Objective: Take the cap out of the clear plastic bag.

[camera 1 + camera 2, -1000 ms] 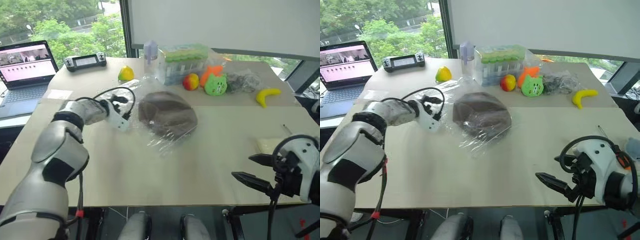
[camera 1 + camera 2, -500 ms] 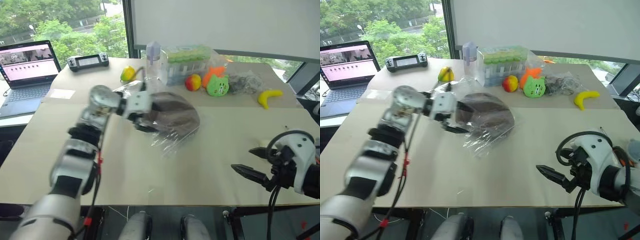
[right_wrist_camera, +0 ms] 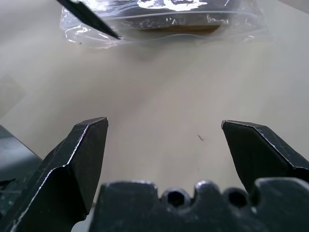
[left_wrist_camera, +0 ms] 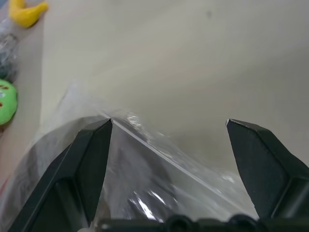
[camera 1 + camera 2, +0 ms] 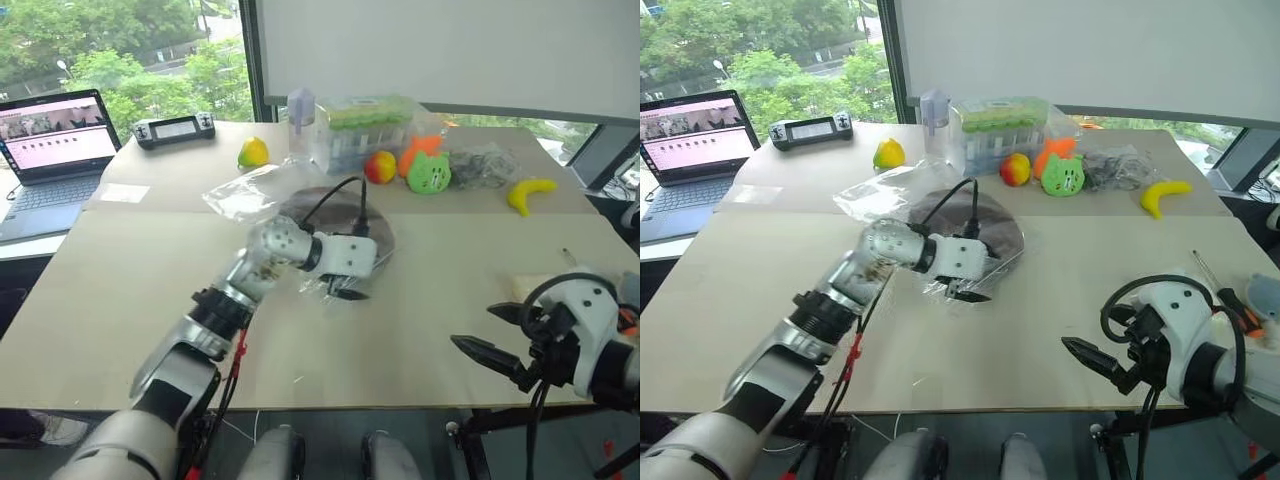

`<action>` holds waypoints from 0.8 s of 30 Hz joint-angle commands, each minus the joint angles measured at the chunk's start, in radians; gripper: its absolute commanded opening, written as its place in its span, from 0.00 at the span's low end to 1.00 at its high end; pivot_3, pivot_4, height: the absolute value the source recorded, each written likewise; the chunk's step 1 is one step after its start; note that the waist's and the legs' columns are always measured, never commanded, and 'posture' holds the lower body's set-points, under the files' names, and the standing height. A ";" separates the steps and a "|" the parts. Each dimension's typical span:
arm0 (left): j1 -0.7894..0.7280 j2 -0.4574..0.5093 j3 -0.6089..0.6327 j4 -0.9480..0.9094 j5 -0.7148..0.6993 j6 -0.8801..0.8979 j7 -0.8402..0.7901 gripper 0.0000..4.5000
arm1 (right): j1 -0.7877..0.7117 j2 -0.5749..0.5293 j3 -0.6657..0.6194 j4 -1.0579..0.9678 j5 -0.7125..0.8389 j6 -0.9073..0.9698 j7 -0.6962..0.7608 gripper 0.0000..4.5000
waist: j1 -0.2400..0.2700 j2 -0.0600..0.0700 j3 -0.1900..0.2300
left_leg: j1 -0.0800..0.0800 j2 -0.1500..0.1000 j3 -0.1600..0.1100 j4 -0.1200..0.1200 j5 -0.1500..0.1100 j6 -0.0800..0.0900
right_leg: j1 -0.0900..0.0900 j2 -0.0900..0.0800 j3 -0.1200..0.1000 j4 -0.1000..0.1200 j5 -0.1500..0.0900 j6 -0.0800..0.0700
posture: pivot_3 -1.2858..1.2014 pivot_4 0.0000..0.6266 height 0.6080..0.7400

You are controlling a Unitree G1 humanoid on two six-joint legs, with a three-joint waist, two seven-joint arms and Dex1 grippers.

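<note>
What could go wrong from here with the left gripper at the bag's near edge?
1. The left gripper stands open at the near edge of the clear plastic bag; closing could pinch film and the cap together, dragging both.
2. The bag lies loose on the table, and the right gripper is open, well away; nothing pins it, so it may slide.

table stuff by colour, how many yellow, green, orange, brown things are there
yellow: 2, a banana and a round fruit
green: 2, a cartoon-face toy and a green-lidded box
orange: 1, an orange piece behind the toy
brown: 1, the cap inside the clear plastic bag
total: 6
</note>
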 commanded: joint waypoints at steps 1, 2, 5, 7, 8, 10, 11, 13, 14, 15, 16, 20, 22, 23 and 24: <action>0.034 -0.036 -0.030 -0.035 0.031 0.052 0.061 0.89 | 0.009 0.006 -0.051 -0.020 0.015 -0.007 -0.013 1.00 | 0.003 0.000 0.000 | -0.001 0.000 0.000 -0.001 0.000 0.000 | -0.001 0.000 0.000 0.000 0.000 0.000 | 0.52 0.24 0.99; 0.037 -0.042 -0.033 -0.038 0.044 0.058 0.086 0.89 | 0.013 0.006 -0.055 -0.021 0.017 -0.007 -0.015 1.00 | 0.002 0.000 0.000 | -0.001 0.000 0.000 -0.001 0.000 0.000 | -0.002 0.000 0.001 0.001 0.000 0.000 | 0.52 0.24 0.99; 0.037 -0.042 -0.041 -0.029 0.084 0.063 0.150 0.89 | 0.019 0.003 -0.063 -0.022 0.023 -0.008 -0.017 1.00 | 0.003 0.000 0.000 | -0.002 0.000 0.001 -0.001 0.000 0.000 | -0.004 0.000 0.002 0.001 0.000 0.000 | 0.52 0.24 0.99; 0.034 -0.035 -0.043 -0.008 0.111 0.055 0.197 0.89 | 0.020 0.001 -0.064 -0.021 0.023 -0.006 -0.017 1.00 | 0.005 0.000 0.000 | -0.002 0.000 0.001 -0.001 0.000 0.000 | -0.003 0.000 0.002 0.000 0.000 0.000 | 0.52 0.24 0.99; 0.031 -0.033 -0.044 0.004 0.127 0.048 0.226 0.89 | 0.020 0.000 -0.065 -0.019 0.023 -0.006 -0.017 1.00 | 0.007 0.000 0.000 | -0.001 0.000 0.001 -0.001 0.000 0.000 | -0.003 0.000 0.002 0.000 0.000 0.000 | 0.52 0.24 0.99; 0.019 -0.040 -0.028 0.030 0.153 0.047 0.310 0.89 | 0.020 -0.002 -0.065 -0.017 0.022 -0.006 -0.016 1.00 | 0.010 0.000 0.000 | -0.001 0.000 0.001 -0.001 0.000 0.000 | -0.002 0.000 0.002 0.000 0.000 0.000 | 0.52 0.24 0.99; 0.009 -0.043 -0.017 0.041 0.164 0.044 0.353 0.89 | 0.019 -0.003 -0.063 -0.016 0.021 -0.006 -0.015 1.00 | 0.010 0.000 0.000 | -0.001 0.000 0.001 -0.001 0.000 0.000 | -0.003 0.000 0.001 0.000 0.000 0.000 | 0.52 0.24 0.99; -0.010 -0.042 -0.005 0.062 0.185 0.033 0.424 0.89 | 0.015 -0.007 -0.061 -0.013 0.021 -0.006 -0.015 1.00 | 0.011 0.000 0.000 | -0.002 0.000 0.001 -0.001 0.000 0.000 | -0.003 0.000 0.001 0.000 0.000 0.000 | 0.52 0.24 0.99; -0.016 -0.040 -0.004 0.073 0.193 0.024 0.448 0.89 | 0.013 -0.008 -0.059 -0.012 0.021 -0.006 -0.015 1.00 | 0.012 0.000 0.000 | -0.002 0.000 0.001 -0.001 0.000 0.000 | -0.004 0.000 0.001 0.000 0.000 0.000 | 0.52 0.24 0.99; -0.022 -0.037 -0.006 0.086 0.201 0.015 0.470 0.89 | 0.010 -0.010 -0.058 -0.009 0.020 -0.006 -0.014 1.00 | 0.012 0.000 0.000 | -0.002 0.000 0.001 -0.001 0.000 0.000 | -0.004 0.000 0.001 0.000 0.000 0.000 | 0.52 0.24 0.99; -0.028 -0.031 -0.013 0.099 0.215 0.001 0.494 0.89 | 0.008 -0.012 -0.056 -0.007 0.019 -0.006 -0.013 1.00 | 0.012 0.000 0.000 | -0.002 0.000 0.001 -0.001 0.000 0.000 | -0.004 0.000 0.001 0.000 0.000 0.000 | 0.52 0.24 0.99; -0.041 -0.034 -0.004 0.119 0.221 -0.029 0.555 0.89 | -0.004 -0.017 -0.040 0.001 0.010 -0.008 -0.013 1.00 | 0.012 0.000 0.000 | -0.002 0.000 0.001 -0.002 0.000 -0.001 | -0.004 0.000 0.002 0.000 0.000 0.000 | 0.52 0.24 0.99; -0.049 -0.040 0.006 0.127 0.210 -0.030 0.563 0.89 | -0.008 -0.020 -0.031 0.004 0.006 -0.009 -0.014 1.00 | 0.012 0.000 0.000 | -0.002 0.000 0.001 -0.001 0.000 -0.001 | -0.004 0.000 0.001 0.000 0.000 0.000 | 0.52 0.24 0.99; -0.052 -0.042 0.008 0.132 0.206 -0.030 0.564 0.89 | -0.010 -0.020 -0.027 0.005 0.004 -0.009 -0.015 1.00 | 0.012 0.000 0.000 | -0.002 0.000 0.001 -0.001 0.000 -0.001 | -0.004 -0.001 0.001 0.000 0.000 0.000 | 0.52 0.24 0.99; -0.051 -0.048 0.013 0.133 0.196 -0.024 0.559 0.89 | -0.012 -0.021 -0.024 0.005 0.004 -0.009 -0.016 1.00 | 0.012 0.000 0.000 | -0.002 0.000 0.001 -0.001 0.000 -0.001 | -0.004 -0.001 0.001 -0.001 0.000 0.000 | 0.52 0.24 0.99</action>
